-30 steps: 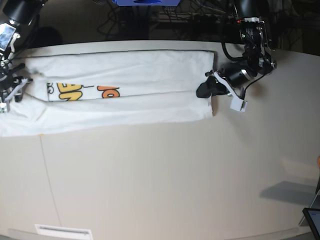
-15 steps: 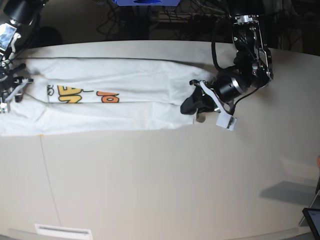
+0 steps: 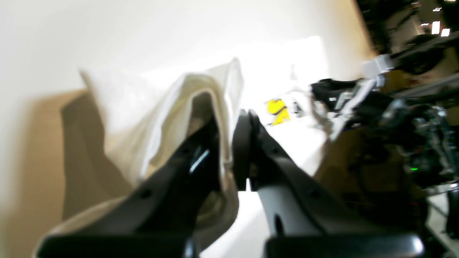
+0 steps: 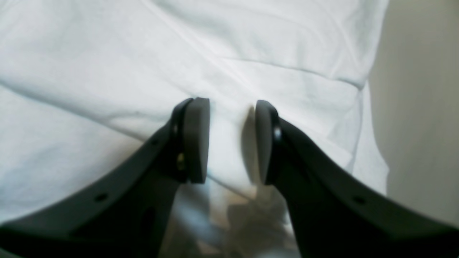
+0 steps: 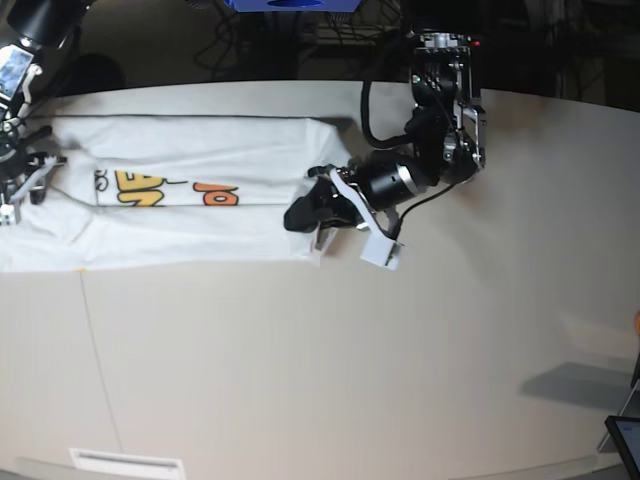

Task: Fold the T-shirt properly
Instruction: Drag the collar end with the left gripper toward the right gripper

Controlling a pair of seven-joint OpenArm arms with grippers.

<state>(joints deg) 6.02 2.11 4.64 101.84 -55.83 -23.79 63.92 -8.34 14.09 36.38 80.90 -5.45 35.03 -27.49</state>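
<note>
The white T-shirt (image 5: 170, 190) lies as a long folded band across the back left of the table, its yellow and orange print (image 5: 165, 187) facing up. My left gripper (image 5: 303, 215) is shut on the band's right end, and in the left wrist view its fingers (image 3: 242, 150) pinch a raised fold of white cloth (image 3: 157, 111). At the far left, my right gripper (image 5: 12, 190) is over the shirt's other end. Its wrist view shows the gripper (image 4: 229, 141) open, with flat white cloth (image 4: 107, 71) under the pads.
Bare beige table (image 5: 330, 360) stretches in front of and to the right of the shirt. A white label strip (image 5: 125, 463) lies at the front edge, and a dark screen corner (image 5: 625, 440) shows at the lower right. Cables and dark gear stand behind the table.
My left gripper has carried the shirt's right end leftward over the band, so the band is shorter. The right arm has not moved.
</note>
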